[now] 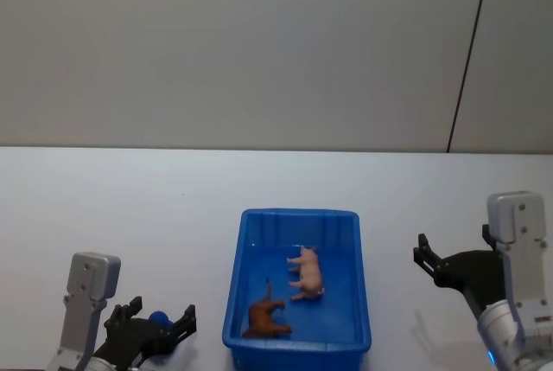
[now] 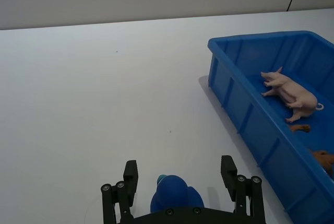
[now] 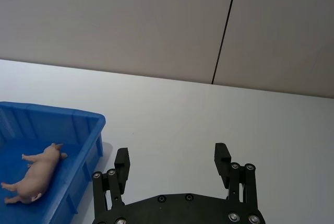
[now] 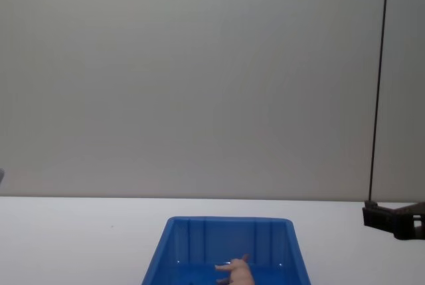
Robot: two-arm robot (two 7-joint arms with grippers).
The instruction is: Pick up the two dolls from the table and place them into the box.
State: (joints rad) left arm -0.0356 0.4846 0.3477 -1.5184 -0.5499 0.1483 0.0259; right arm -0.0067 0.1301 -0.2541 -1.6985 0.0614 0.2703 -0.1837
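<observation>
dolls: i am seeing both lying inside the box, low in the centre of the head frame; the pink doll [image 1: 306, 272] is resting mid-floor, the brown doll [image 1: 266, 317] is lying nearer the front wall, just apart from it.
box: the blue box [image 1: 251, 231] is sitting on the white table [image 1: 130, 215], lower middle of the frame, between my two arms.
left gripper: the left gripper [image 1: 161, 323] is hovering at the lower left of the head frame, beside the box, jaws spread wide and holding nothing; in its wrist view [image 2: 180, 174] i am looking at a blue object between the fingers.
right gripper: the right gripper [image 1: 452, 251] is hanging at the right edge, well clear of the box, jaws wide and empty in its wrist view [image 3: 173, 158].
</observation>
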